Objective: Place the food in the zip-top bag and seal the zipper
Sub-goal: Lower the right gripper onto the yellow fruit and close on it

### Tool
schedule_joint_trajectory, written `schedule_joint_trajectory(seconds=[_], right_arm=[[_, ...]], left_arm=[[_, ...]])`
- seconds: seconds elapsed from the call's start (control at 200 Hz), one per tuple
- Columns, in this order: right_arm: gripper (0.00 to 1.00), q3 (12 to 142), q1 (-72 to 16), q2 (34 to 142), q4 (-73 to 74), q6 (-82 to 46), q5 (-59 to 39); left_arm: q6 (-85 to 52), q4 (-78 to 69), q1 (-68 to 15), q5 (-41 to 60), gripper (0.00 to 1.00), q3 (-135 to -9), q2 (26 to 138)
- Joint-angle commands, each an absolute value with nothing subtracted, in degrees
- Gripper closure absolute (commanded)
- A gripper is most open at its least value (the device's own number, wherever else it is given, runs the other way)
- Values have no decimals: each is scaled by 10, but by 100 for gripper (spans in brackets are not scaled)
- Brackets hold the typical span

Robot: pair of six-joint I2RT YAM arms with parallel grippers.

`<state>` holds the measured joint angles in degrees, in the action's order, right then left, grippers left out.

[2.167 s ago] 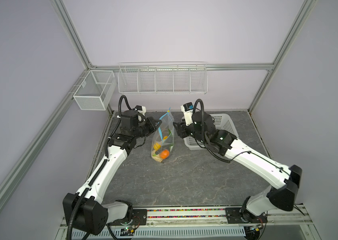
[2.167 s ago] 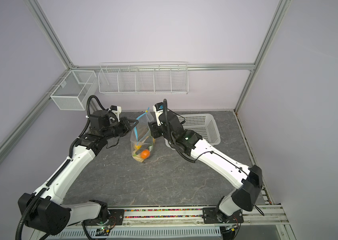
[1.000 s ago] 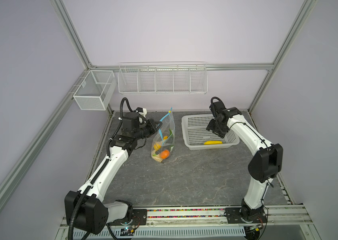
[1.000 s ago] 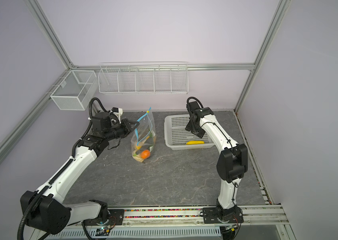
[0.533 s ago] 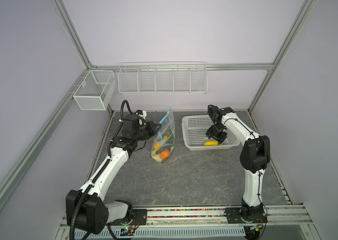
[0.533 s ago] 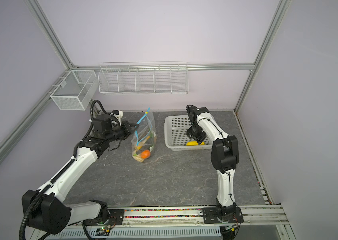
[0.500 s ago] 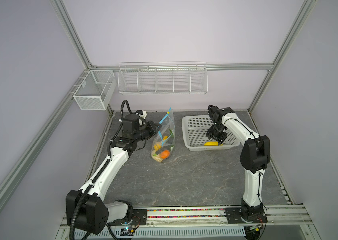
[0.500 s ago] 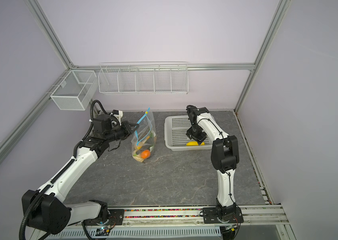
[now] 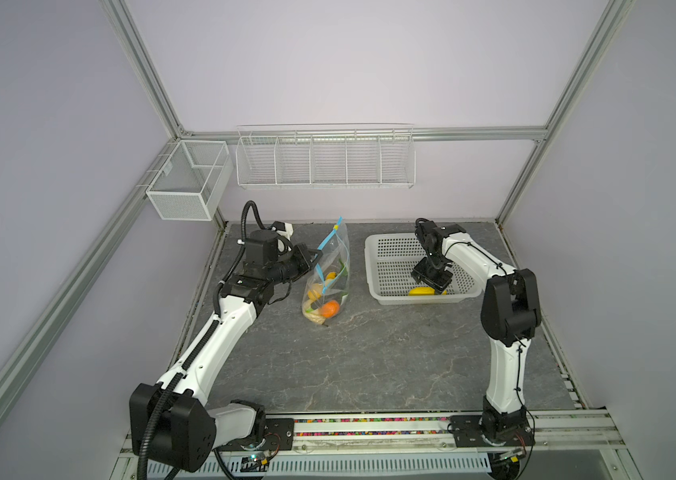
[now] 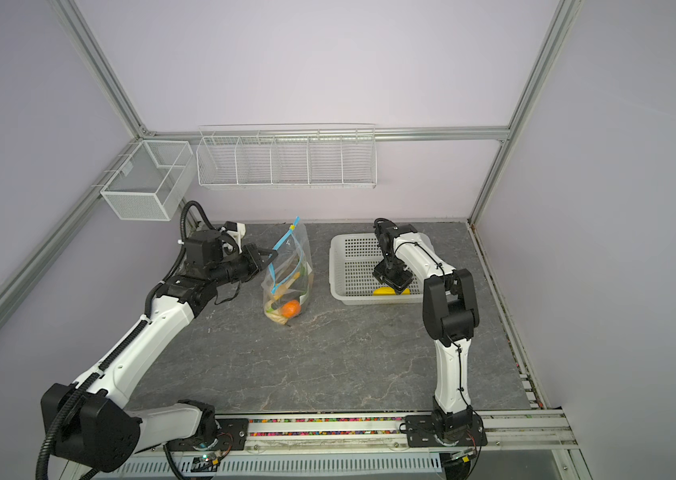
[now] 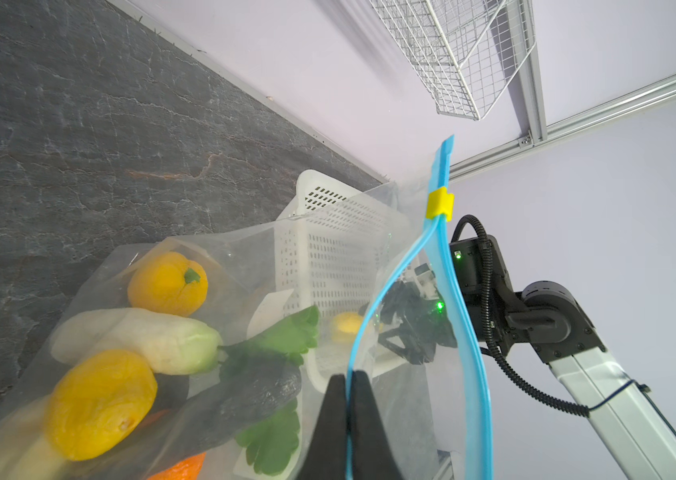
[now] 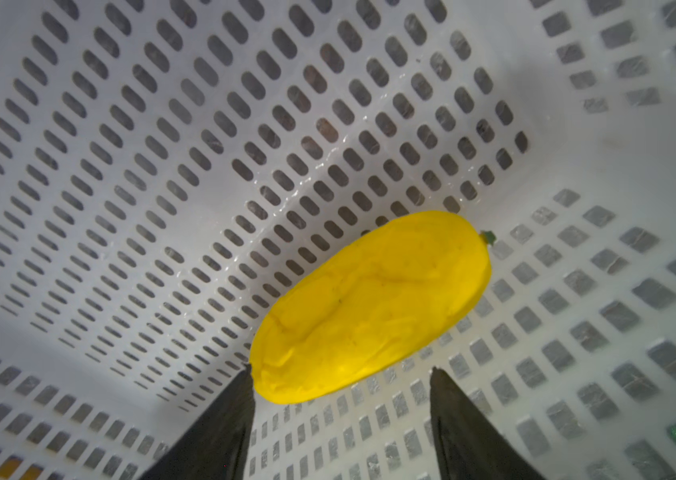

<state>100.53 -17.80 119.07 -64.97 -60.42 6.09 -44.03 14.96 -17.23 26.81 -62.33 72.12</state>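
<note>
by basket wall (image 9: 390, 299) | yellow piece (image 12: 369, 307), right fingers (image 12: 211, 428) spread | left fingers (image 11: 328, 415) pinch zipper (image 11: 444, 166)

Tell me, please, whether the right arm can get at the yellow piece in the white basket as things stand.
Probably yes: the open right gripper hangs just above the yellow piece, alone in the basket, nothing between them.

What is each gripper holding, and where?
Left gripper: shut on the zip-top bag, pinching one lip of its blue zipper. Right gripper: nothing; jaws open over the yellow piece in the basket.
</note>
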Motion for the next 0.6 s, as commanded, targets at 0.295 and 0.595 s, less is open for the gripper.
schedule_joint_trajectory(seconds=[0.295, 0.595], right_arm=[[33, 960, -171, 1202, -584, -594, 86], [35, 919, -175, 1206, -513, -592, 82]], left_arm=[[-408, 188, -165, 238, 100, -635, 695], [-399, 220, -165, 234, 100, -665, 720]])
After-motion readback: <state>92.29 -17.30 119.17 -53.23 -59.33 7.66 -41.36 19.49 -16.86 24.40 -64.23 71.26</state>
